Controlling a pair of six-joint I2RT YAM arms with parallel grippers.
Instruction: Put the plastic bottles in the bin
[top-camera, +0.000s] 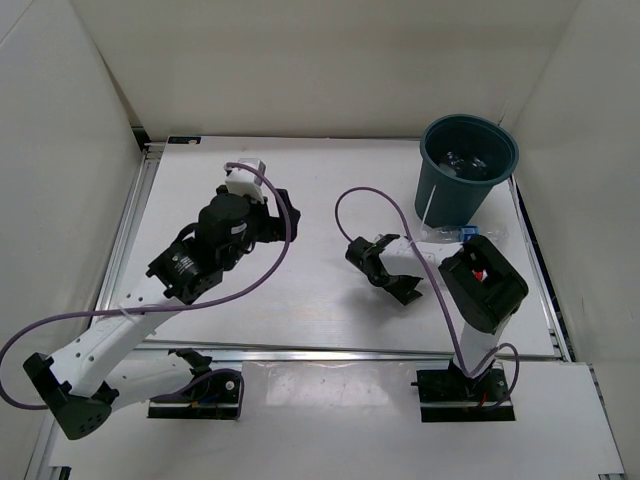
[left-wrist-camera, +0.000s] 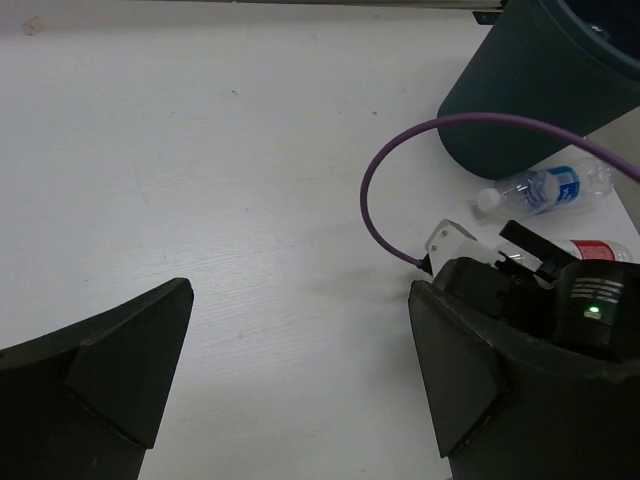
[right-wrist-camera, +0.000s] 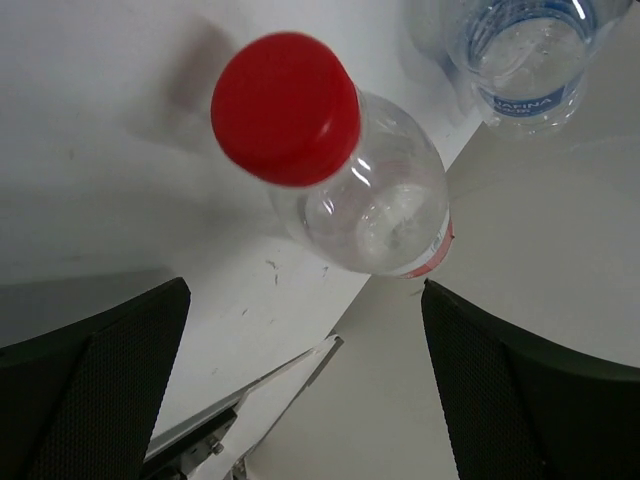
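Right gripper (right-wrist-camera: 303, 300) is standing open, jaws wide apart and gripping nothing. One red-capped bottle (right-wrist-camera: 350, 200) is lying just ahead of it, cap facing the wrist camera, untouched. Blue-labelled bottle (right-wrist-camera: 525, 60) is lying just beside that one, nearer the bin (top-camera: 465, 190). Both are resting on the table (top-camera: 300, 300) at the foot of the bin, outside it. More clear bottles (top-camera: 468, 160) are sitting inside the bin. Left gripper (left-wrist-camera: 300, 300) is hanging open and empty, well apart from the bin.
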